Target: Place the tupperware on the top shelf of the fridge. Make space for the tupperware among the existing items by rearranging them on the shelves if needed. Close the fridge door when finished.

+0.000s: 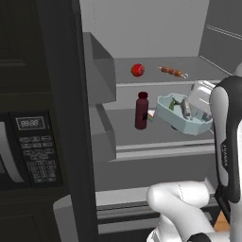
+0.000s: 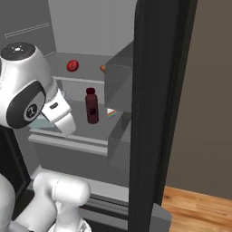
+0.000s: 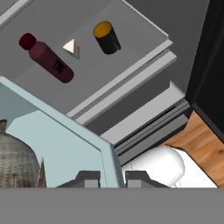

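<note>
My gripper (image 3: 112, 178) is shut on one wall of the pale-blue tupperware (image 1: 182, 114), which hangs tilted in front of the fridge's lower shelf (image 1: 165, 138). In the hand view the tub's rim (image 3: 65, 127) runs between my two fingertips (image 3: 87, 178), with greyish food at the left. The top shelf (image 1: 156, 62) above carries a red round fruit (image 1: 137, 70) and a skewer (image 1: 171, 71). A dark-red bottle (image 1: 141, 110), a small wedge (image 3: 72, 47) and a dark jar with an orange top (image 3: 107, 37) stand on the lower shelf. A sliver of the tupperware (image 2: 41, 123) shows behind my arm.
The fridge's black left door (image 1: 71, 118) stands open with grey bins (image 1: 101, 71); a black microwave (image 1: 28, 142) is left of it. The right door (image 2: 158, 113) is open too, with bins (image 2: 118, 81). Wooden floor (image 3: 205, 140) lies below.
</note>
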Tool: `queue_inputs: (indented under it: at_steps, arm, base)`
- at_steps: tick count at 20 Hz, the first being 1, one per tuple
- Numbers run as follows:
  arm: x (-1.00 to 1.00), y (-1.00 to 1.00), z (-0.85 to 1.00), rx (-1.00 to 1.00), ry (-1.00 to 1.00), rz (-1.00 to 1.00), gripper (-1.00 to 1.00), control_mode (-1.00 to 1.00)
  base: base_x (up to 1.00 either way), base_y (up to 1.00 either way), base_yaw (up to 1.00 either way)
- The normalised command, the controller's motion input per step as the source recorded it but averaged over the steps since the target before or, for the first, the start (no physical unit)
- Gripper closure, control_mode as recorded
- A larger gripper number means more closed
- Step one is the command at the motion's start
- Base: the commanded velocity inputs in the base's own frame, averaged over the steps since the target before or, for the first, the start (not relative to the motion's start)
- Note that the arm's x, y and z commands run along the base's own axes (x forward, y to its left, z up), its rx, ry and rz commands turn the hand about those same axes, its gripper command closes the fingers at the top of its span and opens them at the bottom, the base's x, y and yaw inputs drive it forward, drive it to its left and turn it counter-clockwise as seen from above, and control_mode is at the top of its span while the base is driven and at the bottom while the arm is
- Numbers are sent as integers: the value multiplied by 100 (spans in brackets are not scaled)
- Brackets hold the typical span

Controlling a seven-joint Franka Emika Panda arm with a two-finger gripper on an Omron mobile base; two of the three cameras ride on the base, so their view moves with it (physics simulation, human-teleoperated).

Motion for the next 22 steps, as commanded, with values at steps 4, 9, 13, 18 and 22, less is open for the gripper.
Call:
queue_inputs:
  at_steps: [4,9,13,18,22]
  arm:
    - [38,11,2,1,0,0,100,-100]
    - [23,12,0,3,-5,5,100,-100]
    - [15,17,0,0,-15,7,100,-100]
    - [20,26,0,0,-15,5,100,-100]
    - [23,32,0,0,-11,2,100,-100]
  base:
    - [0,0,0]
    - [0,0,0]
    - [0,0,0]
    - [0,0,0]
    - [0,0,0]
